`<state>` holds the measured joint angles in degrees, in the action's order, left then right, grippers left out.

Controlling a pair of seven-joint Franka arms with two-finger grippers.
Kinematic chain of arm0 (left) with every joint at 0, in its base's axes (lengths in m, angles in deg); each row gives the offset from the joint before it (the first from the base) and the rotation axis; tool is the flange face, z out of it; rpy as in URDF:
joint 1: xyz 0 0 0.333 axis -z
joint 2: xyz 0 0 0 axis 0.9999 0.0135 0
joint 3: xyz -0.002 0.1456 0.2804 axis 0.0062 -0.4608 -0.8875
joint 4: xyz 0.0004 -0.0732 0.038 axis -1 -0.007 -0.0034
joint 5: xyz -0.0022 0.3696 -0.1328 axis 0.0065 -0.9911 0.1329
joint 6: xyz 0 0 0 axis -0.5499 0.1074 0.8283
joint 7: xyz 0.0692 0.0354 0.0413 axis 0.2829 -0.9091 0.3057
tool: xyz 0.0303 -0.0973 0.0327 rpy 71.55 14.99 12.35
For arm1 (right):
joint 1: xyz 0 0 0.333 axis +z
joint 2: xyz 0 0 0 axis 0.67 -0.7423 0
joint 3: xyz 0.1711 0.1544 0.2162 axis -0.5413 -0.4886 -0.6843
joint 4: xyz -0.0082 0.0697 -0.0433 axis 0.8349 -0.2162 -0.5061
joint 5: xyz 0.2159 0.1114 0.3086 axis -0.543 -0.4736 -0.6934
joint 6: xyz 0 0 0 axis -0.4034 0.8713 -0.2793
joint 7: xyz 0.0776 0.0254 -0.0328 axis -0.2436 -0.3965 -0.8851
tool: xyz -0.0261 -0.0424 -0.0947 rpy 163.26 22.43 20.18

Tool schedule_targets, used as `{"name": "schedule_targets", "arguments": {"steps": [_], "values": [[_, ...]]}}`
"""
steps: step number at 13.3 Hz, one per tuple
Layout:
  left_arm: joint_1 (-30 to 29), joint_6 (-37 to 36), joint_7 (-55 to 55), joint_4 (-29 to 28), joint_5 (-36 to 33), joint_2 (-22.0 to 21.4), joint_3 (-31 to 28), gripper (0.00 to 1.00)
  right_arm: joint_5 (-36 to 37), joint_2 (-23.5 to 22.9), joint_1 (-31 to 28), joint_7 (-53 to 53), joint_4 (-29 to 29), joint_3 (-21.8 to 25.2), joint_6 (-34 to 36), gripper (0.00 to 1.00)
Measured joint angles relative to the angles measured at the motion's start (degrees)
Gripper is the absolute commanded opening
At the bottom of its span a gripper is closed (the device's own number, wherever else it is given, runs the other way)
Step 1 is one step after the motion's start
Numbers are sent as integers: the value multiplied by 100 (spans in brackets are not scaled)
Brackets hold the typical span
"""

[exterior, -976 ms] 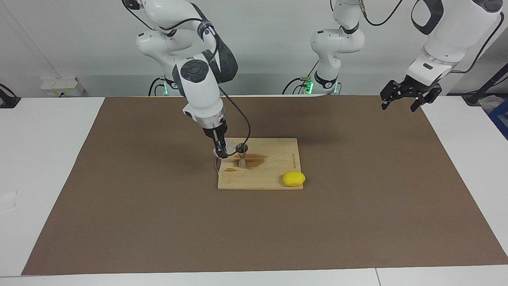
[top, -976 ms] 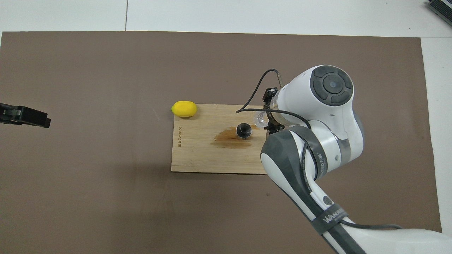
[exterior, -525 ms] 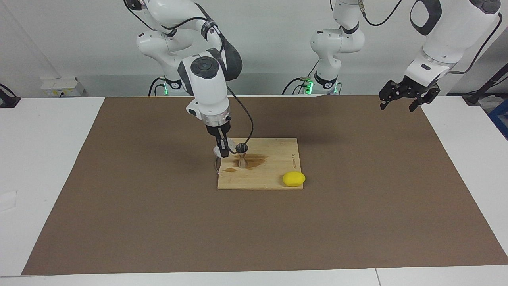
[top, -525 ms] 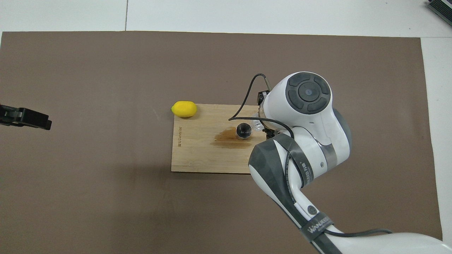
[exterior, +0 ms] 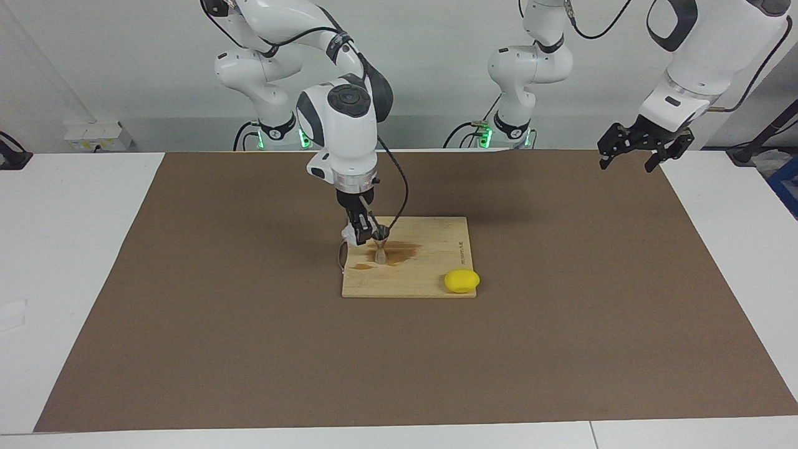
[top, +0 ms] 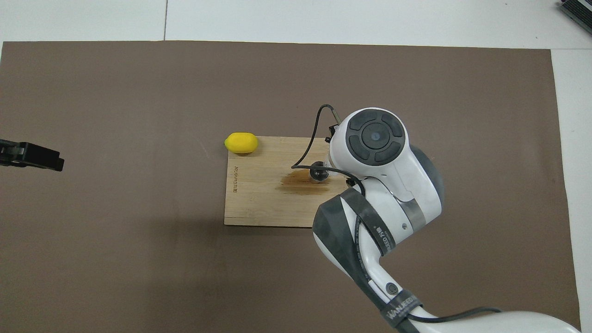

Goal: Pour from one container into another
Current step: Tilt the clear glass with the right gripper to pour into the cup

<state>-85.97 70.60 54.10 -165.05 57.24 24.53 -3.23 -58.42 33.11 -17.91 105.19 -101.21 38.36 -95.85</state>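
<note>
Right gripper (exterior: 360, 236) jaws clamped on the cup (exterior: 348, 235), held just above the board (exterior: 430, 284). Cup: small, short, clear glass, mostly hidden by the dark fingers in the facing view and covered by the arm's wrist from overhead. Jigger: silver metal, hourglass shape, two cones meeting at a narrow waist, standing upright on the board just beside the cup, dark open mouth (top: 318, 171) facing up. Brown wet stain (top: 298, 181) spread on the wood around the jigger's foot, with a smaller patch (exterior: 361, 267) farther from the robots. Board: pale wood, rectangular, near the middle of a brown mat (exterior: 249, 349). Lemon (exterior: 462, 280), bright yellow, at the board's corner toward the left arm's end, farther from the robots than the jigger. Left gripper (exterior: 634, 154) waiting with jaws apart, raised over the mat's edge at its own end, well apart from the board.
</note>
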Motion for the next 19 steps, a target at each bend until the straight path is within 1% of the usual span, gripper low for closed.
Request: {"name": "schedule_targets", "arguments": {"steps": [7,10,15,16,19], "values": [[-1,3,0,-6,0,0,-2,100,743,1,177,0,0,1,-1,25],[-1,6,0,-6,-1,0,-3,100,897,4,237,0,0,1,-1,25],[-1,6,-3,-6,-1,0,-3,100,894,14,243,10,10,12,-1,25],[-1,8,-4,-6,-1,0,-3,100,809,14,228,31,12,23,0,25],[-2,12,-9,-6,-1,0,-3,100,185,19,94,50,54,39,-1,25]]}}
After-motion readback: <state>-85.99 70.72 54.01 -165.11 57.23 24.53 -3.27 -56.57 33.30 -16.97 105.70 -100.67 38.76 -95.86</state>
